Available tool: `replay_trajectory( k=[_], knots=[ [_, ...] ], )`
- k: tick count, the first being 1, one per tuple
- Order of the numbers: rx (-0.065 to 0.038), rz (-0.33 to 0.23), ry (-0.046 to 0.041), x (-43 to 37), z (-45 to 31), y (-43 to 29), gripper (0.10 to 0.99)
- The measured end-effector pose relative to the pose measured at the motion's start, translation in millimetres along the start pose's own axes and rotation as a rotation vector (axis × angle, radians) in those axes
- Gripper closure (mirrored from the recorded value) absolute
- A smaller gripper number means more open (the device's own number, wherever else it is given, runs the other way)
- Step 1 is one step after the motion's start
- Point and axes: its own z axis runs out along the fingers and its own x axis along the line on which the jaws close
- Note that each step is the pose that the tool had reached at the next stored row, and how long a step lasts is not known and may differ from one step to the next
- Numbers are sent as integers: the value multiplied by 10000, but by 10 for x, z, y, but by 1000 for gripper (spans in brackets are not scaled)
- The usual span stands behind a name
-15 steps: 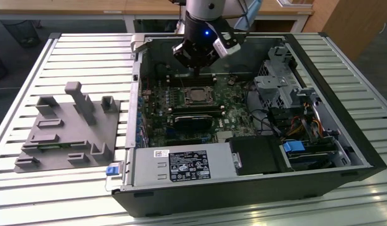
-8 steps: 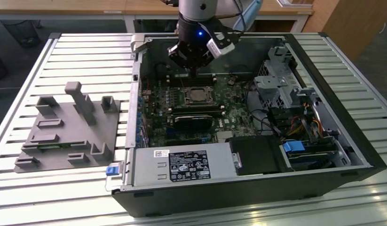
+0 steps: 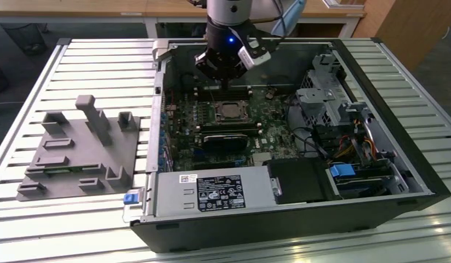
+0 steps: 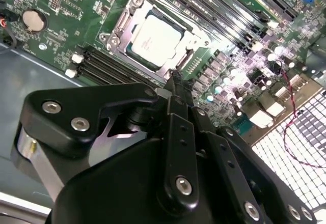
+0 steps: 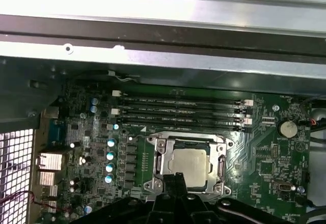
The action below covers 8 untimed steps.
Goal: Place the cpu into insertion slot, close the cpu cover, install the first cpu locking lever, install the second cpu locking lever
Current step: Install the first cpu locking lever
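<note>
Closest to the lens, my tool (image 4: 175, 79) shows as a black linkage tapering to two narrow fingertips pressed together, nothing between them. In the second wrist view the tips sit just beside one edge of the cpu cover (image 4: 118, 24); I cannot tell if they touch it.

Cpu (image 4: 153, 36) lies flat in the insertion slot (image 4: 131, 50), silver top up, framed by the cover's square window. Cover looks folded down over the chip in both wrist views. How the locking levers stand, I cannot tell.

First wrist view: tool (image 5: 175, 179) at the socket's near edge, cpu (image 5: 189, 164) just past the tips, cpu cover (image 5: 222, 165) around it, long black memory slots (image 5: 178, 109) beyond the socket, coin cell (image 5: 289, 128) off to the side on the green circuit board (image 5: 265, 183).

Exterior view: tool (image 3: 225, 83) hangs inside the open computer case (image 3: 400, 159), pointing down right next to the cpu (image 3: 229, 109). Power supply box (image 3: 210, 194) fills the case's near corner. Case rests on a slatted tabletop (image 3: 101, 66). Grey fixture (image 3: 79, 148) with upright posts sits on the exterior view's left, well apart from the case opening.
</note>
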Motion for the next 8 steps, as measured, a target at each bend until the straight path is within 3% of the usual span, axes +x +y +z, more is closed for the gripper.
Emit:
replay_trajectory(
  k=[8],
  knots=[
    [0,3,0,33,1,2,980]
  ],
)
